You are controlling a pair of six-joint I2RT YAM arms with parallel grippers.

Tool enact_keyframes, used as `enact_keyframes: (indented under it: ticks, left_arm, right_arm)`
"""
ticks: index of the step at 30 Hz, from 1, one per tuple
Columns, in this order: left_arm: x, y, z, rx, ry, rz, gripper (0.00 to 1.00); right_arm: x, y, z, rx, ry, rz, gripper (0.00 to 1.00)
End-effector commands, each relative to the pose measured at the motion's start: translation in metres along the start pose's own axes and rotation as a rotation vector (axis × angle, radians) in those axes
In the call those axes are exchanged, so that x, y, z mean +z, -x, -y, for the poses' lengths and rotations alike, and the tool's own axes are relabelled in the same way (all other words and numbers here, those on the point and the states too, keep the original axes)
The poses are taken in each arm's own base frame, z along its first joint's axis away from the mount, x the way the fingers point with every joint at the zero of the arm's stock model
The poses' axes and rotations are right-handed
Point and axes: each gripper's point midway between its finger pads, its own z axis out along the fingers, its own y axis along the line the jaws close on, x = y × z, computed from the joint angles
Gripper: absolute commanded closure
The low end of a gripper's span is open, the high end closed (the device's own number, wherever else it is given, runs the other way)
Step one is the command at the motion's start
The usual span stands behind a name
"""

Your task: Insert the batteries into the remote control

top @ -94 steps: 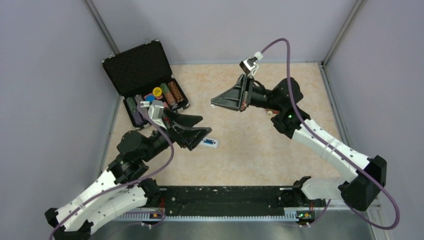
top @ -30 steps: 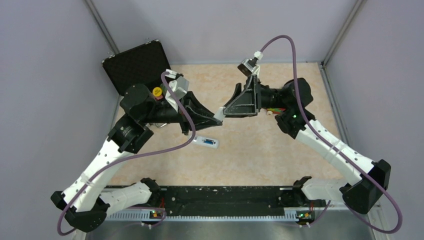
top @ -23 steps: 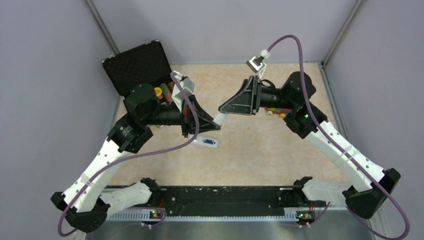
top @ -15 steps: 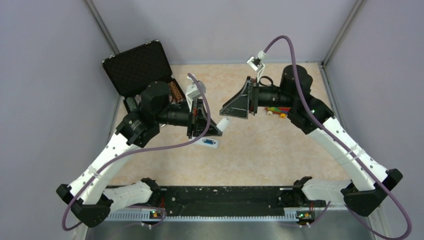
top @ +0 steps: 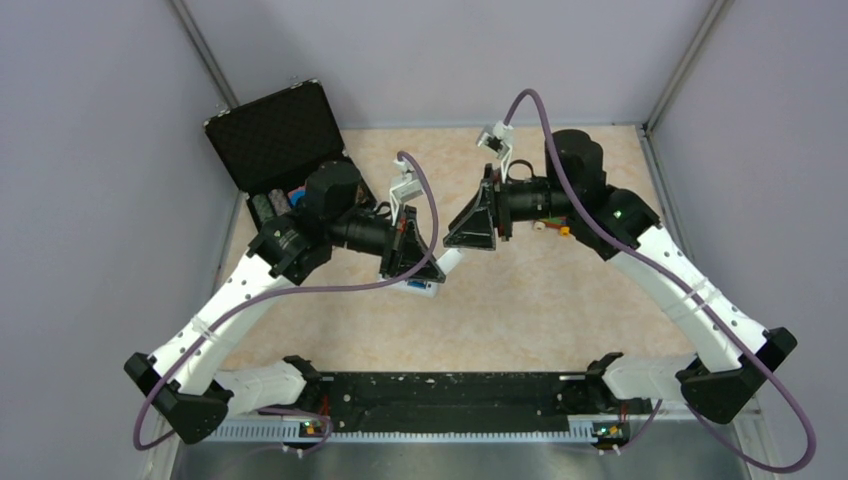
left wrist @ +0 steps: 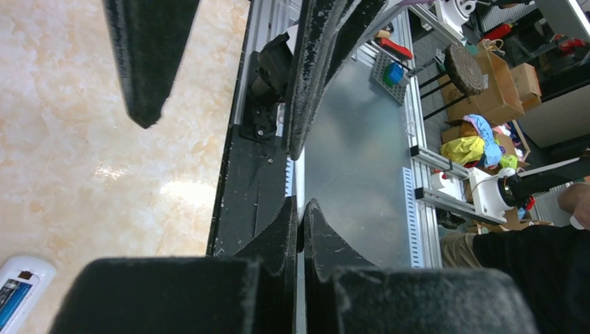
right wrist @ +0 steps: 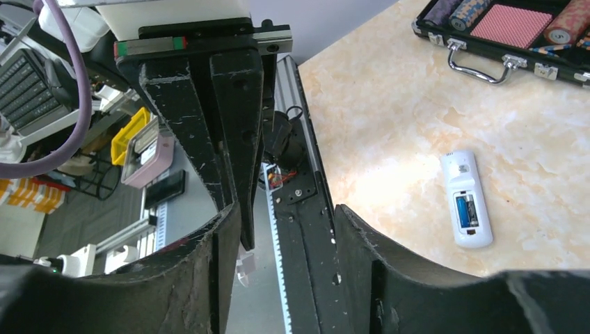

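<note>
One white remote control point(right wrist: 466, 198), back up, compartment open, two blue batteries point(right wrist: 466, 211) inside. Left fingers point(left wrist: 275, 233) closed; right fingers point(right wrist: 202, 278) apart, empty.

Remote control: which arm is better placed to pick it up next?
Right, I think: the right gripper is open and empty, while the left gripper near the remote control is shut on a small white piece.

The beige marble-patterned table point(top: 520, 310) carries the white remote control point(right wrist: 466, 200) lying back-up with its battery bay uncovered, an open black chip case point(top: 275, 135) at the far left corner, and a small colourful toy point(top: 556, 228) near the right arm.
</note>
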Motion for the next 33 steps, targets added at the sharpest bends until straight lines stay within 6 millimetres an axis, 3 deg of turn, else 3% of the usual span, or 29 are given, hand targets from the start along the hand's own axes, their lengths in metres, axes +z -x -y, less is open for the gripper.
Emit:
enact_keyframes:
  ticks: [1, 5, 11, 16, 20, 21, 25, 26, 29, 33]
  left_arm:
    - [-0.003, 0.015, 0.004, 0.086, -0.019, 0.039, 1.00]
    - [-0.003, 0.013, 0.000, 0.081, -0.012, 0.035, 1.00]
    - [-0.003, 0.013, -0.003, 0.078, -0.010, 0.033, 1.00]
    - [-0.003, 0.013, -0.004, 0.073, -0.008, 0.032, 1.00]
    - [-0.004, 0.013, -0.006, 0.070, -0.001, 0.032, 1.00]
    - [-0.004, 0.013, -0.007, 0.067, 0.003, 0.033, 0.92]
    - [-0.012, 0.016, -0.027, 0.038, 0.133, 0.078, 0.27]
    - [-0.018, 0.016, -0.039, 0.014, 0.202, 0.099, 0.22]
    - [-0.044, 0.015, -0.086, -0.085, 0.450, 0.198, 0.19]
    - [-0.073, 0.009, -0.130, -0.232, 0.674, 0.397, 0.15]
  right_arm:
    - [-0.006, 0.001, -0.012, -0.026, 0.045, -0.014, 0.42]
    - [-0.008, 0.002, -0.022, -0.024, 0.091, -0.006, 0.37]
    - [-0.008, -0.006, -0.021, -0.005, 0.102, -0.022, 0.40]
    - [-0.004, -0.011, -0.018, 0.026, 0.113, -0.044, 0.63]
    - [-0.001, -0.014, -0.013, 0.049, 0.100, -0.050, 0.91]
    - [-0.009, -0.010, -0.022, 0.027, 0.098, -0.025, 0.97]
    - [0.004, -0.022, 0.010, 0.110, -0.006, -0.036, 1.00]
    - [0.006, -0.026, 0.019, 0.133, -0.042, -0.031, 1.00]
    - [0.012, -0.040, 0.056, 0.249, -0.198, 0.031, 1.00]
    - [0.015, -0.057, 0.106, 0.471, -0.343, 0.280, 1.00]
